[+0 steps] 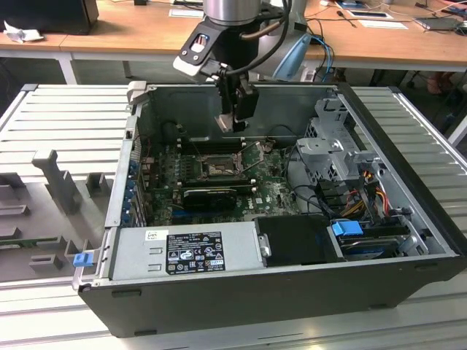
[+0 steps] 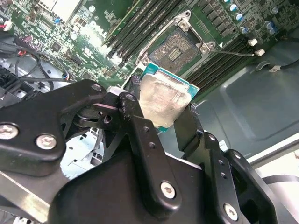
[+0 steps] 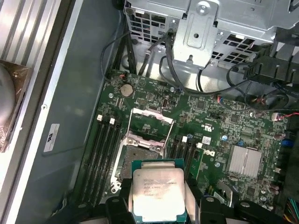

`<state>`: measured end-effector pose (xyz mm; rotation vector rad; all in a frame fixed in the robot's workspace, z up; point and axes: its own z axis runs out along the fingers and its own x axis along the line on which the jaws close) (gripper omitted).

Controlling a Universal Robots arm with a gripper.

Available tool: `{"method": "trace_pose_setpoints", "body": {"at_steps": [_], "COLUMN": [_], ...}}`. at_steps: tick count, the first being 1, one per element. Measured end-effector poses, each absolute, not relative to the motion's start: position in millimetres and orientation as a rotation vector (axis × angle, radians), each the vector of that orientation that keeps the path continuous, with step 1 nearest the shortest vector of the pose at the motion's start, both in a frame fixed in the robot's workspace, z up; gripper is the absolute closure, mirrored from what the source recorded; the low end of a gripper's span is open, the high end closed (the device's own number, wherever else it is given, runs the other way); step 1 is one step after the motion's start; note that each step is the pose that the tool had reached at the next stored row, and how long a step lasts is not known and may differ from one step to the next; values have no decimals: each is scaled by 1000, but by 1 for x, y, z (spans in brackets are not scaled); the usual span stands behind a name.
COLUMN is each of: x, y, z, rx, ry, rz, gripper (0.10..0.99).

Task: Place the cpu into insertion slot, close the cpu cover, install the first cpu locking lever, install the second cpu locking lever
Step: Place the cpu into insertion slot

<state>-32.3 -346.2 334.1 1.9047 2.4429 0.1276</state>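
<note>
Above the open computer case [image 1: 408, 240], the arm's gripper [image 1: 233, 124] hangs over the green motherboard [image 1: 273, 182], a little toward the rear wall of the case. Its two black fingers [image 2: 140, 135] are clenched on the cpu [image 2: 163, 100], one on each side edge, so the chip sits between them with its pale metal top facing the cameras on the wrist. In the first wrist view the cpu [image 3: 158, 193] has a thin green border around the silver top, and the gripper [image 3: 159, 207] holds it at the two sides.

Under the chip lies the insertion slot [image 2: 180, 46], a dark square recess with a silver rim, and nothing is inside it. The cpu is up in the air, apart from the slot and not touching it. In the exterior view the insertion slot [image 1: 217, 170] is lower than the fingertips and slightly toward the exterior view's left.

Just beside the slot [image 3: 140, 156], the cpu cover [image 3: 152, 115] is swung open, and through its square window I can see the board. A thin metal lever [image 2: 233, 53] sticks out at the side of the socket, free at its end. Black memory slots [image 3: 105, 149] run on both sides. Near the front of the case rests a large grey power-supply box [image 1: 197, 248].
</note>
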Motion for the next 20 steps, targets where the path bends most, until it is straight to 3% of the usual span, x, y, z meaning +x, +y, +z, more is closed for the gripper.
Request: {"method": "trace_pose_setpoints", "body": {"at_steps": [20], "x": [-34], "y": [-346], "z": [319], "rx": [2119], "ry": [2248], "rz": [121], "gripper": [557]}}
